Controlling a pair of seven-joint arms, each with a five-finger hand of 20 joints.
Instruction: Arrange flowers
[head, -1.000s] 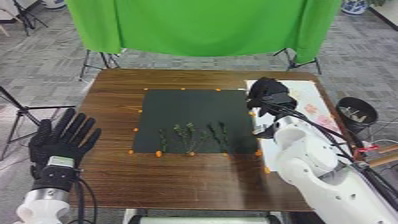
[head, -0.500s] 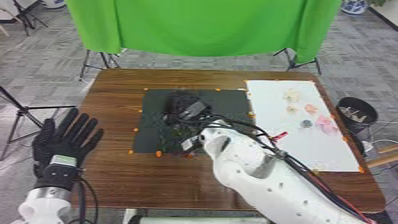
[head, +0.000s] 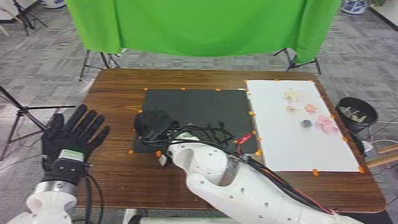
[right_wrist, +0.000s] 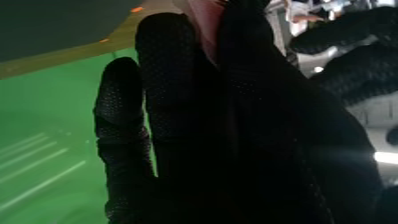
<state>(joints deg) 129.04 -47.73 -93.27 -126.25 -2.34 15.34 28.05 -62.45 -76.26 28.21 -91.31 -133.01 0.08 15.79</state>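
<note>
My right hand (head: 155, 123) is over the left side of the dark mat (head: 200, 102) in the head view. In the right wrist view, the fingers of the right hand (right_wrist: 169, 80) pinch a pink flower (right_wrist: 204, 22). A green stem (head: 221, 125) shows on the mat beyond my right forearm, which hides most of the mat's near part. Several flowers, among them a pink one (head: 327, 124) and a blue-grey one (head: 306, 123), lie on the white sheet (head: 284, 150). My left hand (head: 74, 137) is at the table's left edge, fingers straight and spread.
Small orange pieces (head: 315, 172) mark the borders of mat and sheet on the brown table (head: 115, 100). A black bin (head: 357, 111) stands off the table's right edge. Green cloth (head: 204, 27) hangs behind the table.
My right hand has moved left from the white sheet, across the dark mat to its left side. More of the sheet's flowers came into view. My left hand has shifted slightly to the right.
</note>
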